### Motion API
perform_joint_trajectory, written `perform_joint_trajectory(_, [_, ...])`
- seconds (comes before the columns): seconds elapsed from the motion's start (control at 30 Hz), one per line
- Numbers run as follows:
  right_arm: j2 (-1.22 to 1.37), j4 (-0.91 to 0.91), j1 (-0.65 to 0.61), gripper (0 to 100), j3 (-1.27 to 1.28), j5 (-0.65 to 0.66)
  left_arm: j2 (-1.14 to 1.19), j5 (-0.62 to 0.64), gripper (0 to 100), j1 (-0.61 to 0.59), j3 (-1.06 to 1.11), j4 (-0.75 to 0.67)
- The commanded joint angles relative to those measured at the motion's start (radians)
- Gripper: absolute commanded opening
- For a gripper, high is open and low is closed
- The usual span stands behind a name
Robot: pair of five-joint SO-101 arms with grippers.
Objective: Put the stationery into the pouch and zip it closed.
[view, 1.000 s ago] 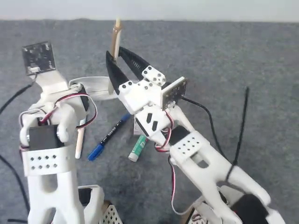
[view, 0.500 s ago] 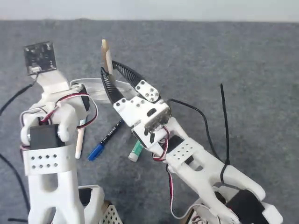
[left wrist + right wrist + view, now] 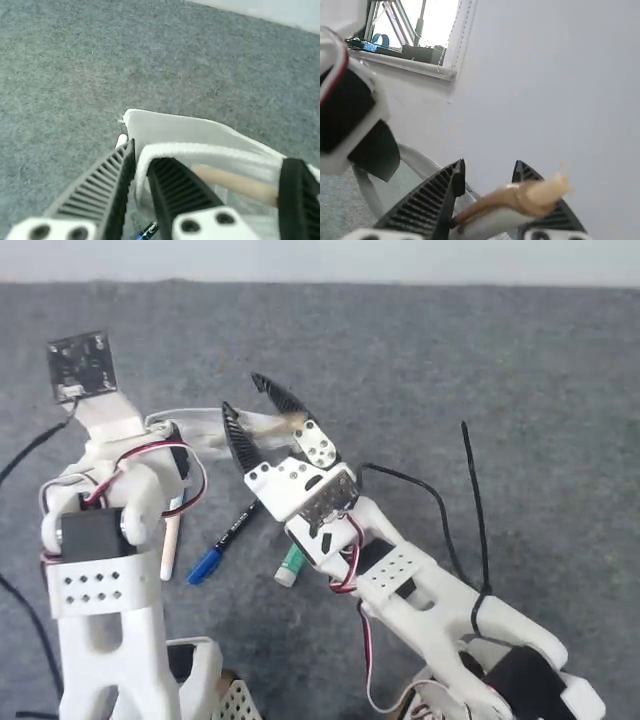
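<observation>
Tipping over from the upright it showed 1 second ago, the wooden pencil [image 3: 530, 192] is now lying almost level at the mouth of the pouch [image 3: 200, 428], with the right arm leaning in closer to it.

Beyond the pouch and out to its far side, the grey mat [image 3: 520, 370] is offering wide open room, while the side facing the arms' bases is crowded. The left gripper [image 3: 141, 157] is pinching the pouch rim in a narrow grip, keeping the mouth lifted. The right gripper [image 3: 245, 400] is hanging at that mouth with jaws partly open, the pencil lying loose between them and probably sliding in.

Near the pouch, 3 pieces are waiting on the mat: a blue pen [image 3: 225, 540], a green glue stick [image 3: 290, 565] and a white stick [image 3: 170, 545].

The pouch is looking soft and floppy, so its firmer zip edge seems the best hold. The pieces look light, stiff and smooth, best taken mid-shaft.
</observation>
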Motion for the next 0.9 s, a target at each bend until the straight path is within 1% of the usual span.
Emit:
perform_joint_trajectory(0.0, [-0.004,0.01,-0.002,12.5,-0.003,0.011,0.025,0.015,1,-0.003,-0.001,-0.003])
perform_joint_trajectory(0.2, [-0.025,0.01,-0.004,12.4,0.0,0.009,0.026,0.015,1,-0.003,0.001,-0.003])
perform_joint_trajectory(0.3, [-0.101,0.033,-0.042,12.7,0.021,0.009,0.026,0.015,1,-0.003,0.001,-0.003])
perform_joint_trajectory(0.4, [-0.196,0.226,-0.096,12.8,-0.005,0.002,0.026,0.015,1,-0.003,0.001,-0.003])
perform_joint_trajectory(0.53, [-0.26,0.424,-0.093,12.8,-0.071,-0.152,0.026,0.015,1,-0.003,0.001,-0.003])
perform_joint_trajectory(0.63, [-0.288,0.51,-0.065,12.8,-0.106,-0.204,0.025,0.015,1,-0.003,0.013,-0.006])
perform_joint_trajectory(0.87, [-0.417,0.656,-0.058,12.8,-0.123,-0.216,0.023,0.015,1,-0.005,0.027,-0.029])
